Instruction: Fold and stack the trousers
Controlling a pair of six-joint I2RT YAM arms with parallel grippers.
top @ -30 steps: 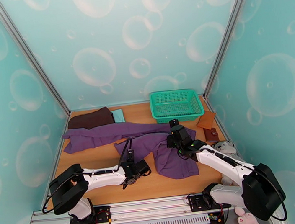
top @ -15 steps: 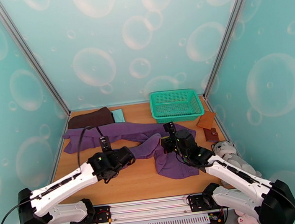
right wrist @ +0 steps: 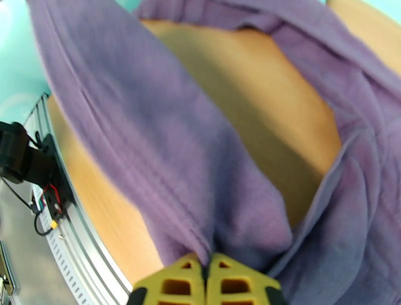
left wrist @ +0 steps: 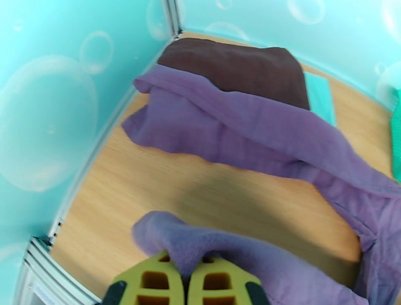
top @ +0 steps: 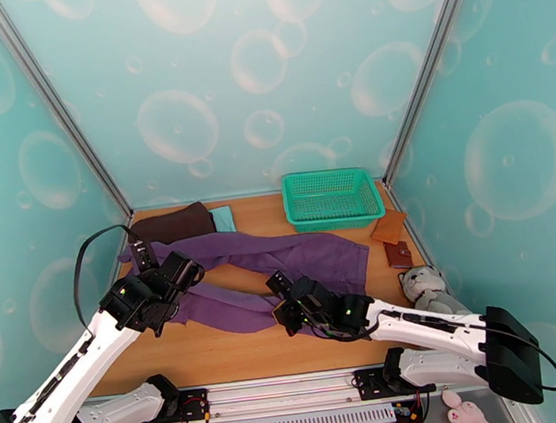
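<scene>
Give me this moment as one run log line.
left gripper: shut on trousers | right gripper: shut on trousers | trousers: unfolded, one leg stretched between both grippers, other leg lying on table

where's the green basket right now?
Top external view: the green basket sits in the far-right corner of the table, just behind the purple trousers and left of a brown pouch.

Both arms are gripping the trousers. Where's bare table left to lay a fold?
Bare wood: the near strip between the trousers and the rail; the far gap between the light teal cloth and the green basket. Crowded: far-left corner with the dark brown cloth, right edge with the wallet and plush toy.
</scene>
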